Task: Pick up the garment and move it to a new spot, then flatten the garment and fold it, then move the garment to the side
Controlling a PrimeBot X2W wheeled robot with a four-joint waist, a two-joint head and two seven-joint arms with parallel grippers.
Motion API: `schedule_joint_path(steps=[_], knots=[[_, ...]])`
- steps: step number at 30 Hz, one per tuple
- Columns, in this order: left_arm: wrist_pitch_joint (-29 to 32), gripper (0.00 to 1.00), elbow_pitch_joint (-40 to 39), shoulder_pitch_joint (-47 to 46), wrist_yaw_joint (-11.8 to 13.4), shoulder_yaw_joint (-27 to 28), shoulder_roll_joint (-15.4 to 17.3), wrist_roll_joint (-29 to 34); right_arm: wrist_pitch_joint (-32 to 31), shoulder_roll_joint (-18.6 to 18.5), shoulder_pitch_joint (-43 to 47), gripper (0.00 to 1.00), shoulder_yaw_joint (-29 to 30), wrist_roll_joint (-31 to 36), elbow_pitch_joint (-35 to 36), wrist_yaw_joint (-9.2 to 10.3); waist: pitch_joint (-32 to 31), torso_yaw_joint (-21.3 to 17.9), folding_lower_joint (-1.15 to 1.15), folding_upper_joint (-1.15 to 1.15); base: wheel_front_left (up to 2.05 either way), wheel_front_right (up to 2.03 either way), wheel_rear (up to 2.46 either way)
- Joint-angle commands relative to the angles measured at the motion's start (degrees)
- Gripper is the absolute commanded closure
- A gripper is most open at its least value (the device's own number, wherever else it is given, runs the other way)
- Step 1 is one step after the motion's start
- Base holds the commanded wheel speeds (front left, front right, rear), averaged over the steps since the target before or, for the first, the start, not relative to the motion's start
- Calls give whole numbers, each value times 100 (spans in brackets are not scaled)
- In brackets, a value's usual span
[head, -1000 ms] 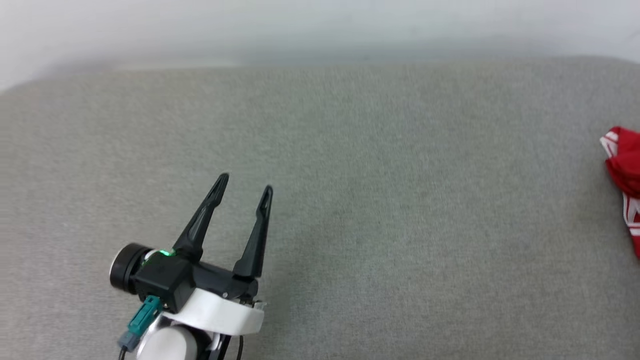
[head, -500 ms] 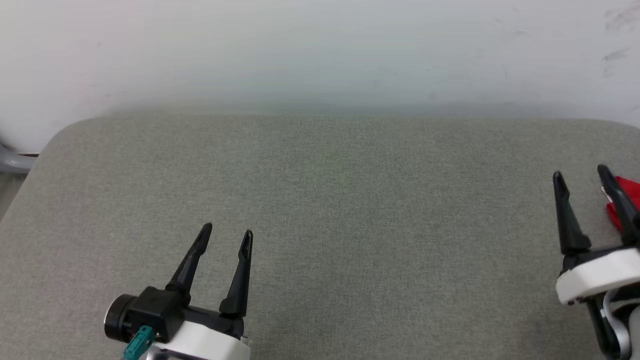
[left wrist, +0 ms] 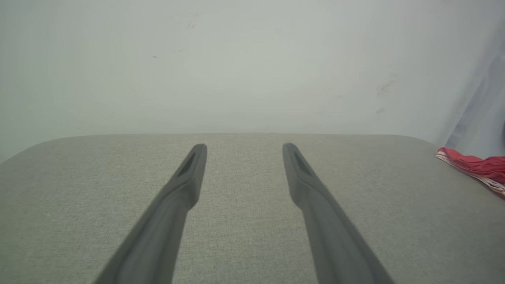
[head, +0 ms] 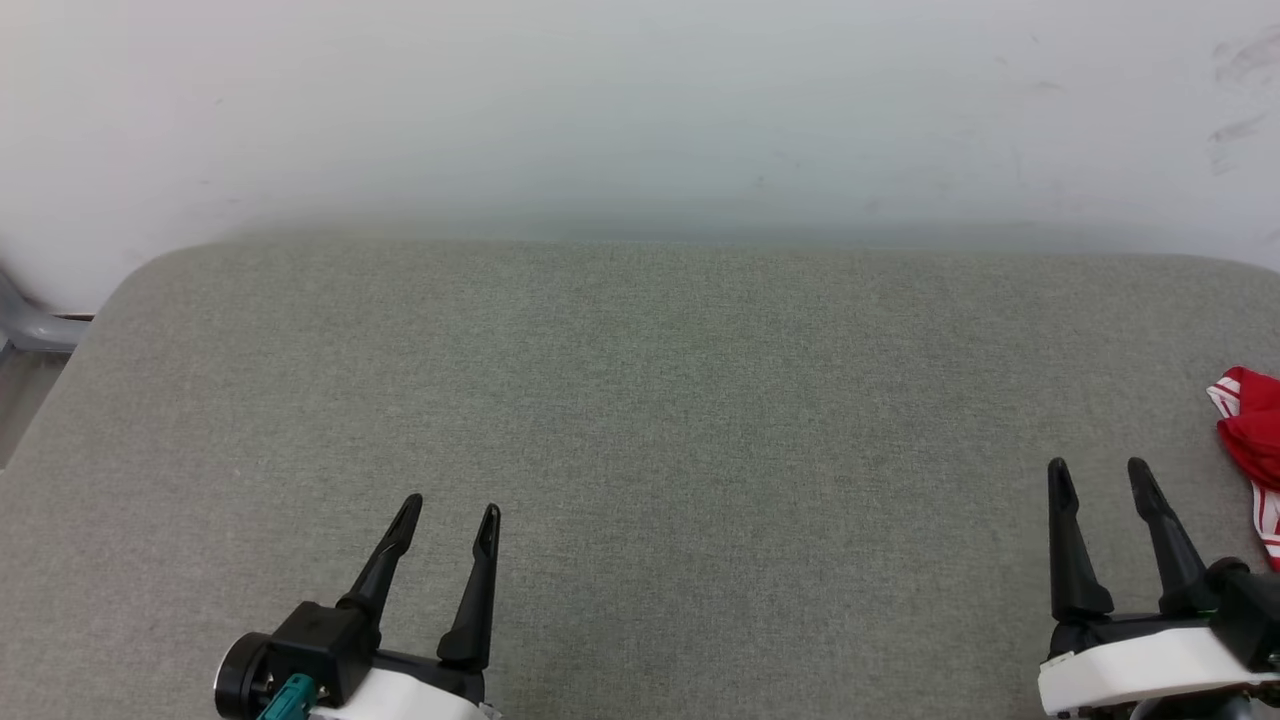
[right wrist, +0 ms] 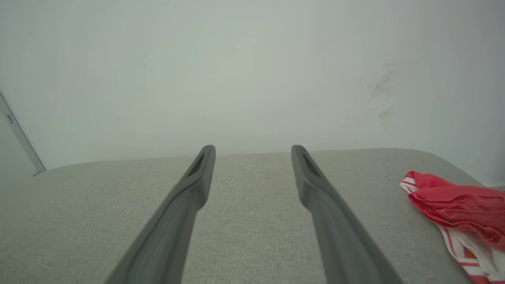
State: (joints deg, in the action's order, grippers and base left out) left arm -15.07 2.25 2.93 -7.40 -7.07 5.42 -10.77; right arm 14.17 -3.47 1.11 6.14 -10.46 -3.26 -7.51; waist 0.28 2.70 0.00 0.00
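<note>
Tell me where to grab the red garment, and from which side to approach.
Pinch the garment at its raised red fold beside the striped trim, using the right end effector, open and nearest. Approach from its left across the grey cushion; the crumpled heap's near edge faces that way.

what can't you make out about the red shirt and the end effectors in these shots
Crumpled red garment with red-white striped trim: cut off by the right edge in head and both wrist views, so its full shape, sleeves and any print stay hidden.
Right end effector, open: its base runs past the head view's bottom right corner.
Left end effector, open: base cut by the bottom edge.
</note>
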Motion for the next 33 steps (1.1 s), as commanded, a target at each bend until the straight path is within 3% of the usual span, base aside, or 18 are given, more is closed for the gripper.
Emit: schedule_joint_path(steps=[1,33], knots=[[-11,0,16,-21,-11,25,-12,21,51,38,51,0,-46,-9,-36,5,3,-4,0,0,0,0,0],[-11,0,-170,-73,-11,151,-134,282,103,69,-103,0,-147,-2,-6,5,15,-16,0,0,0,0,0]])
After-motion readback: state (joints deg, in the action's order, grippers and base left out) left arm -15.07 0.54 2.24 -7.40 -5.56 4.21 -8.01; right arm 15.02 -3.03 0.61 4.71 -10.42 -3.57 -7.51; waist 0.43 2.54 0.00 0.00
